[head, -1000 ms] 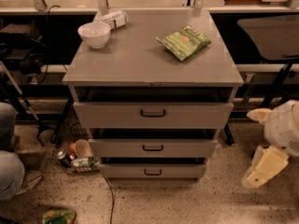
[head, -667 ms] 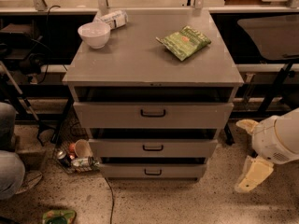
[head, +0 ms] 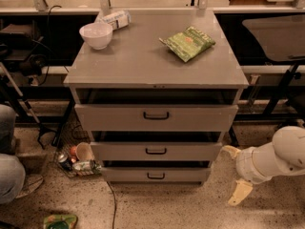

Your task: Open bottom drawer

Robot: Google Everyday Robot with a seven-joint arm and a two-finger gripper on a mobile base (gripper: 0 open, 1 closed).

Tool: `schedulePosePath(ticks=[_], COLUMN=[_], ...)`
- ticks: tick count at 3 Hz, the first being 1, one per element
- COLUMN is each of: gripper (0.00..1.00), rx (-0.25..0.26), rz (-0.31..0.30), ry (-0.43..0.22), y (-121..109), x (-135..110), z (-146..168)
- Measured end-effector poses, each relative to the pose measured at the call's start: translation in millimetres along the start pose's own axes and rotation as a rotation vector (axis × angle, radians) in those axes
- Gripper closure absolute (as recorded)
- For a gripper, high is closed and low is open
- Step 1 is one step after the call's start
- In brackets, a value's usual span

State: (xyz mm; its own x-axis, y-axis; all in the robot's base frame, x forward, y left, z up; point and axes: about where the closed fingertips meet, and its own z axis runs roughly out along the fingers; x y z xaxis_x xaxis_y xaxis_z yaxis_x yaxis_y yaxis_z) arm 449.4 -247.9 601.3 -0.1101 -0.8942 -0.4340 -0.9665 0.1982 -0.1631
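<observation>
Here's the cabinet, dead centre of the frame, 3 grey drawer fronts stacked under its tabletop [head: 143,61]. The bottom drawer [head: 186,175] sits lowest, just above the floor, its small dark handle [head: 156,176] in the middle of the front. It looks barely out, if at all, so I'd say the job is not yet done.

The tool [head: 227,175] hangs at lower right, beside the cabinet's right edge, about level with the bottom 2 drawers. Its 2 cream fingers [head: 239,193] are spread apart with nothing between them.

What does this approach need? Swing left across the front and stay low, under the middle drawer [head: 190,151]. Line up square on that loop, close around it fully, then pull straight out. An angled tug would likely make the drawer bind, or the tool slip off.
</observation>
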Motion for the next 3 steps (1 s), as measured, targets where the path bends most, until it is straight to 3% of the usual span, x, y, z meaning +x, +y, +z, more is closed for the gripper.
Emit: schedulePosePath(ticks=[2,3], gripper=[0.00,0.00], rx=[-0.020,-0.027], rz=[-0.003,0.004], ry=[-0.008,0.025], y=[7.1,14.1], x=[8.1,38.7], z=[21.8,59.4])
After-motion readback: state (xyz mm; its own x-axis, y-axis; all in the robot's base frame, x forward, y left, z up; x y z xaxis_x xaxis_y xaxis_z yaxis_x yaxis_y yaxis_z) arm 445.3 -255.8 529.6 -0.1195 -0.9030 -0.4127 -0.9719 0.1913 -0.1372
